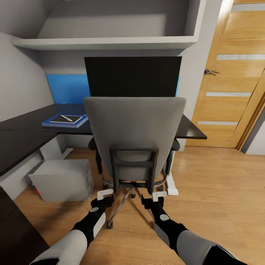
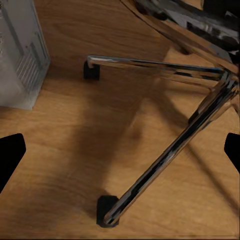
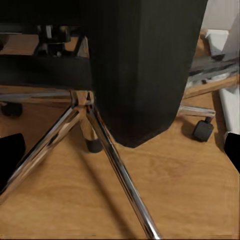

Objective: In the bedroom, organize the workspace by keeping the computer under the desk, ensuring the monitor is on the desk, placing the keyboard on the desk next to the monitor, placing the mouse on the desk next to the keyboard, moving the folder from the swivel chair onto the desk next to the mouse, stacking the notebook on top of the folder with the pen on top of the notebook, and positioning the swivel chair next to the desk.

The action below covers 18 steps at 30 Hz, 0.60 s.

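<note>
**Chair at desk, grippers empty**

Leftmost, found folder (image 1: 65, 120) on desk (image 1: 22, 129) carrying notebook (image 1: 66, 118) and pen (image 1: 66, 117); computer (image 1: 62, 180) beneath. Noted left gripper (image 1: 102, 195) spread wide, empty, behind swivel chair (image 1: 134, 129); right gripper (image 1: 159, 195) likewise. Monitor (image 1: 132, 76) beyond.

You face a wooden door (image 1: 235, 81) with pale glass strips and a metal handle (image 1: 211, 71) at right, a grey wall shelf (image 1: 106, 42) overhead, and wood plank floor (image 1: 217, 198) below.
</note>
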Motion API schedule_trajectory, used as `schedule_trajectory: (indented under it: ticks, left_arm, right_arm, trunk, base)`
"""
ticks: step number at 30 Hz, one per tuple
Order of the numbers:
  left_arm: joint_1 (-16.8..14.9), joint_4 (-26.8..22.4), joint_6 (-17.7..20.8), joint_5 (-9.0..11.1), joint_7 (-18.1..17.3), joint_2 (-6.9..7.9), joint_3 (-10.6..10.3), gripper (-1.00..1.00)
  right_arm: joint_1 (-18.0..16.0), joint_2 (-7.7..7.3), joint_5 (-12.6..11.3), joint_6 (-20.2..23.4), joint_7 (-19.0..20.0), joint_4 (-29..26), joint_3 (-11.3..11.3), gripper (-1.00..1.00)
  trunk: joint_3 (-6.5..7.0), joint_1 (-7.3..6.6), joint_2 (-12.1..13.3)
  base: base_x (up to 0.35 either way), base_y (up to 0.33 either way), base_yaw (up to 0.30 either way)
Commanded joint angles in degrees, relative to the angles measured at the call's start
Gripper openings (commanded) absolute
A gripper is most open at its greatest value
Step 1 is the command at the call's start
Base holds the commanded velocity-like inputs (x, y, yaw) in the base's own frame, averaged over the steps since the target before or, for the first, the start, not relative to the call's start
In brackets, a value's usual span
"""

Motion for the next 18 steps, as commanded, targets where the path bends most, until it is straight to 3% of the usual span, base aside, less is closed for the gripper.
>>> schedule_trajectory:
  ticks: [1,18]
  left_arm:
    - [-0.04,0.05,-0.21,-0.12,0.03,-0.05,0.31,1.0]
    - [-0.04,0.41,-0.12,0.02,-0.02,-0.05,0.31,1.0]
  right_arm:
    - [-0.04,0.0,-0.3,-0.14,-0.34,0.03,0.49,1.0]
    - [-0.04,0.0,-0.33,-0.13,-0.41,0.14,0.44,1.0]
  trunk:
    - [-0.05,-0.03,-0.02]
    - [-0.05,-0.03,-0.02]
  base:
    - [-0.253,-0.004,0.0]
    - [-0.325,-0.001,0.0]
